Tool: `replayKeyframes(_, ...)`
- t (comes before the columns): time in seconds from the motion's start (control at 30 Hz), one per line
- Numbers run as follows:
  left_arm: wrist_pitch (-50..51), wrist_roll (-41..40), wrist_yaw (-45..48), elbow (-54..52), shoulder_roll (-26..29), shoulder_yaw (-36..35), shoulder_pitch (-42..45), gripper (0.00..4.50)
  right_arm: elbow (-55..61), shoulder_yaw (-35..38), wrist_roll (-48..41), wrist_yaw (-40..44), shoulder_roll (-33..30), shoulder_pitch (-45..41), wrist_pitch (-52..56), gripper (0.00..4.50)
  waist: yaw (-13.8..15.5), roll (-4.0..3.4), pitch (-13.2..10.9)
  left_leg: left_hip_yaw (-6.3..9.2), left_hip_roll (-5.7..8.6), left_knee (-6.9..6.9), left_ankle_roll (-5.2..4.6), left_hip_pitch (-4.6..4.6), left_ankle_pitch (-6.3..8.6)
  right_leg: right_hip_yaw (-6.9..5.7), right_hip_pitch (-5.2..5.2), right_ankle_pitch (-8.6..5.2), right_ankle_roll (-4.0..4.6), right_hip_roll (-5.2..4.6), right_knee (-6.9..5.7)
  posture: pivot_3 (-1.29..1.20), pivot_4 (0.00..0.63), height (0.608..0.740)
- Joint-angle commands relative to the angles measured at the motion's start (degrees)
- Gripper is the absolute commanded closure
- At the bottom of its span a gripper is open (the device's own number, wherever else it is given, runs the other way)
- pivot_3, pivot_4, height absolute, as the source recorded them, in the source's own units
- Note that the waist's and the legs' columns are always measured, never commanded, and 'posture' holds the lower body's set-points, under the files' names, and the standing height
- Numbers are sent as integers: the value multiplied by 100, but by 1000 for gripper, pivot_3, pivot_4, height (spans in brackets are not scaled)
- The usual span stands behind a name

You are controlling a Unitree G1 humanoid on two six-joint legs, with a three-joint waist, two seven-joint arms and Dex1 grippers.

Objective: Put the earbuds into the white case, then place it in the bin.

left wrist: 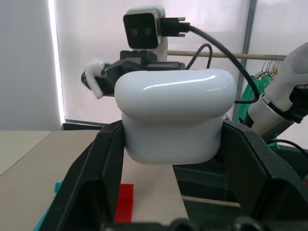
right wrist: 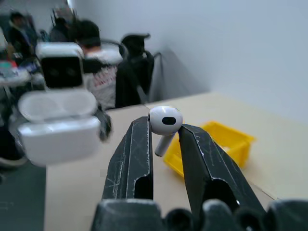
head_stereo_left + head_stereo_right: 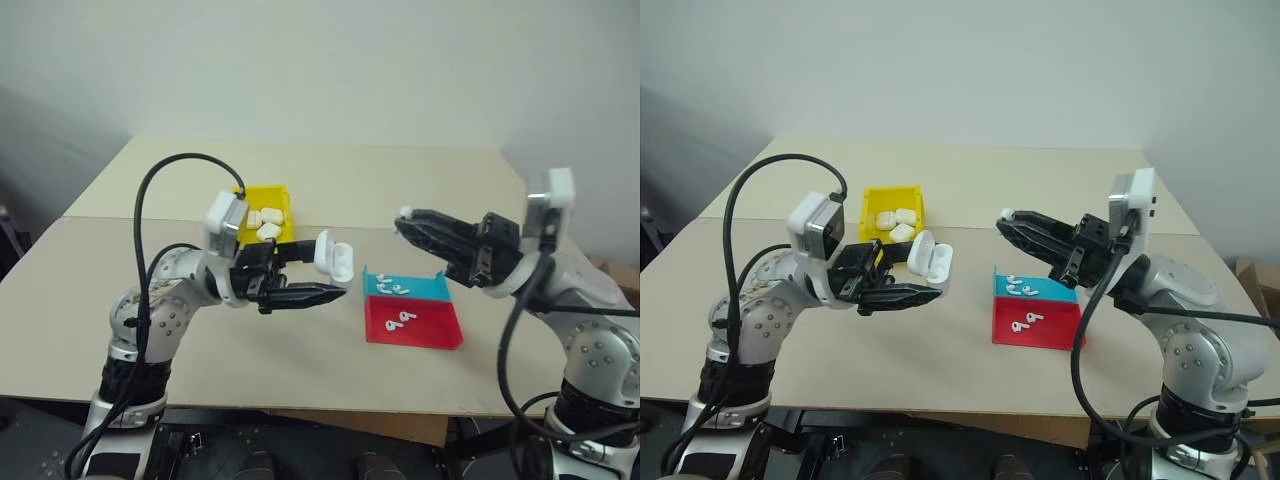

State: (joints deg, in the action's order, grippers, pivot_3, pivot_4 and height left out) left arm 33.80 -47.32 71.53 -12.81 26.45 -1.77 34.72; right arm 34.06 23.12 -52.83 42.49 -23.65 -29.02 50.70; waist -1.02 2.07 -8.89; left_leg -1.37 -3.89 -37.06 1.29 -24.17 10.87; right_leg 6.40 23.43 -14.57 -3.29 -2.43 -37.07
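Right wrist view: the right pincer is clenched on an earbud at its fingertips, raised above the desk. Facing it, the left pincer grasps the white case, lid open. The bin lies behind the left pincer.

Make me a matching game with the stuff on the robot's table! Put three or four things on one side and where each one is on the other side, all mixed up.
Things:
1. open white case
2. single earbud
3. closed cases
4. red tray

Places:
A. inside the yellow bin
B. on the table, against the blue tray
C. pinched in the right gripper
D. held up in the left gripper

Right pairs: 1-D, 2-C, 3-A, 4-B
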Motion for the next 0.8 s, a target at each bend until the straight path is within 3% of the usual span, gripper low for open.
replayKeyframes(0.03, -190, 28, 214, 128, -66, 132, 279, 1743, 374, -156, -741, -589, 91, -238, -46, 3856, -9, 0, 0, 0, 0, 0, 0, 0, 0, 0, 1, 0, 0, 0, 0, 0, 150, 740)
replayKeyframes(0.37, -327, 133, 393, 412, -156, 209, 485, 1743, 444, -1128, -427, -699, -455, 2, -317, 3856, -123, 0, 0, 2, 0, 4, 0, -3, 0, -1, 2, -2, 2, 0, 3, 0, 150, 740)
replayKeyframes(0.77, -368, 160, 339, 315, -155, 177, 386, 1743, 239, -1334, -181, -405, -990, 82, -713, 3856, -146, 0, 0, 4, 0, 8, 0, -3, 0, -1, 4, -3, 1, 0, 4, 0, 150, 740)
replayKeyframes(0.8, -372, 163, 325, 309, -158, 174, 381, 1743, 231, -1361, -163, -322, -1049, 95, -744, 3506, -145, 0, 0, 4, 0, 8, 0, -3, 0, -2, 4, -3, 1, 0, 5, 0, 150, 740)
